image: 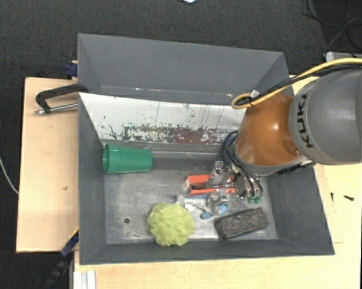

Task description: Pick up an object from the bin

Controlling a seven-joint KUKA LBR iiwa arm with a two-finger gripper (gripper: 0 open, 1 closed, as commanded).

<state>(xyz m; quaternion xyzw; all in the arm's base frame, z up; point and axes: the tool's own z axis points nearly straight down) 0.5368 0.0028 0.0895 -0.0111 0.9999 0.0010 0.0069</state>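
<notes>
The jaws are down low in the bin, in the right half of its floor. They are a jumble of small shiny metal parts, and I cannot tell if they are wide or narrow. I cannot tell if anything is between them either.

Right at the jaws, on their left side, lies a small orange-red thing (198, 182). It is flat and long and it points left and right. It sits near the middle of the bin floor, a bit to the right. It looks like it touches the metal parts, but I cannot tell for sure.

Just below it lie some small white and blue bits (198, 208) in a little heap.

Below the jaws and a bit to the right lies a dark grey block (242, 223). It is long and rough and a bit tilted. It is near the front wall.

Left of the block, at the front, sits a yellow-green fuzzy ball (170, 225).

Far to the left, well apart from the jaws, a green cup (127, 160) lies on its side. Its wide end points left.

Above the jaws is the round orange cover (264, 135) of the arm. The big grey arm (333, 116) comes in from the right. A yellow cable (302, 77) runs along it.

All the things lie on the floor of the grey bin (172, 69).
</notes>
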